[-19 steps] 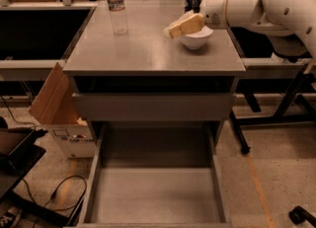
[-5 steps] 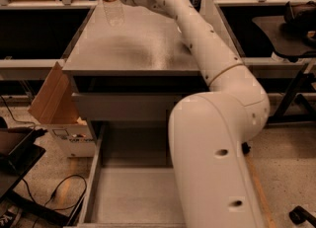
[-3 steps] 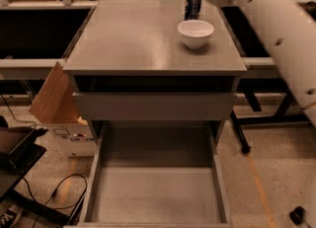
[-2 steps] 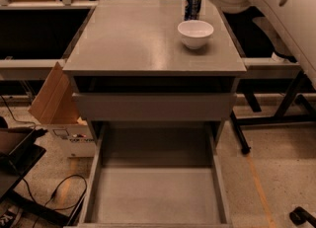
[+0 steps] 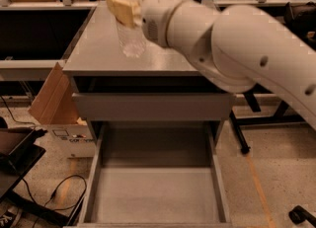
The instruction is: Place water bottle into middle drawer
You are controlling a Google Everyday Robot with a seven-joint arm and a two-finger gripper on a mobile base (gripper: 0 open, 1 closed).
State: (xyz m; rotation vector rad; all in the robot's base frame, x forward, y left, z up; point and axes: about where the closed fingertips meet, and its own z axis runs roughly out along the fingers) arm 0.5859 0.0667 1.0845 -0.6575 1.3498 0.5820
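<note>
Field notes. My white, rounded arm (image 5: 256,59) enters from the right edge and reaches up-left across the view, its thick segment nearest the lens. The rounded white wrist housing (image 5: 165,17) sits at upper centre. The two-finger gripper (image 5: 129,4) is at top left, held high. Its tan fingers (image 5: 120,8) are clamped round the upper body of the clear plastic water bottle (image 5: 132,42), which stands upright.

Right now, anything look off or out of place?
Nothing stands out. The gripper is shut on the water bottle, holding it upright over the cabinet top. The middle drawer below is pulled out, nothing spilled. A cardboard box leans at the cabinet's left.
</note>
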